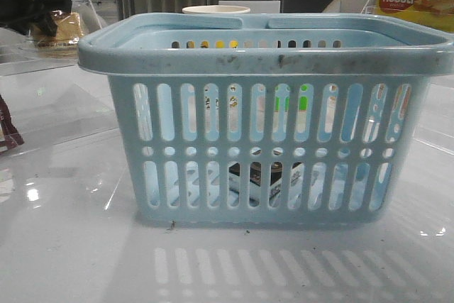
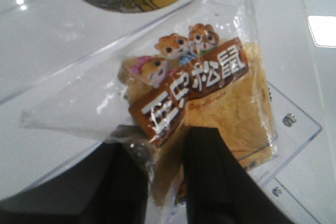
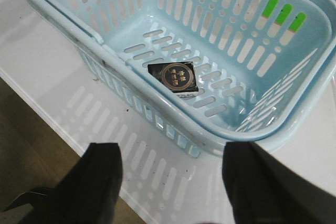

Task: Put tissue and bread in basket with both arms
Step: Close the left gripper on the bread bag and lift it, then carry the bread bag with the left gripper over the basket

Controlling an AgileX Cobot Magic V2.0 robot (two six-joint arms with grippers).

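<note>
On the basket (image 3: 79, 17) floor lies the tissue (image 3: 174, 76), flat and near the middle. Above the basket's rim, the right gripper (image 3: 170, 182) hangs with jaws wide apart, holding nothing. At the far left, the left gripper (image 2: 165, 174) is clamped on the wrapped bread (image 2: 231, 114), outside the basket.

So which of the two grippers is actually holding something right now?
The left gripper: its fingers pinch the wrapped bread. The right gripper hangs open and empty above the basket, where the tissue already lies.
</note>
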